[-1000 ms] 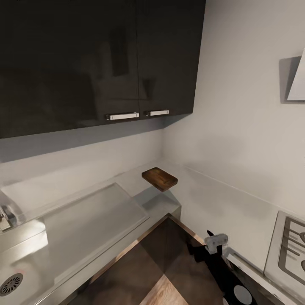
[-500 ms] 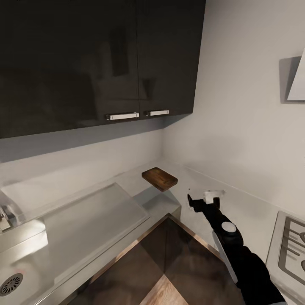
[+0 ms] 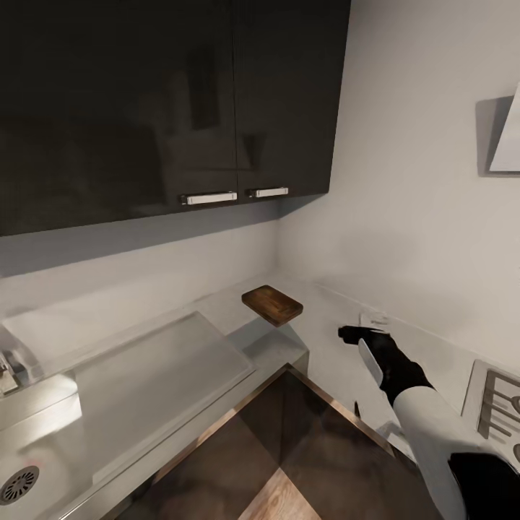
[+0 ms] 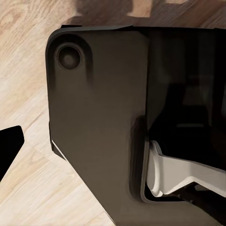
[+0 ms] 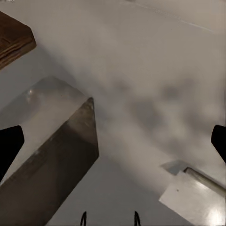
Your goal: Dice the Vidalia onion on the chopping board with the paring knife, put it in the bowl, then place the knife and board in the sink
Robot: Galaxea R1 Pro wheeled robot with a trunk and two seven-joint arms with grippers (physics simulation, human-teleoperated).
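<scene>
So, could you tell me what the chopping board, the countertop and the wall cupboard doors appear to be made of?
The chopping board looks like dark-brown wood with a matte finish: streaky grain shows on its top. The countertop appears to be a glossy pale grey slab, perhaps polished stone or laminate, since it reflects light softly. The wall cupboard doors look like high-gloss black lacquer or acrylic with faint reflections and metal handles.
</scene>
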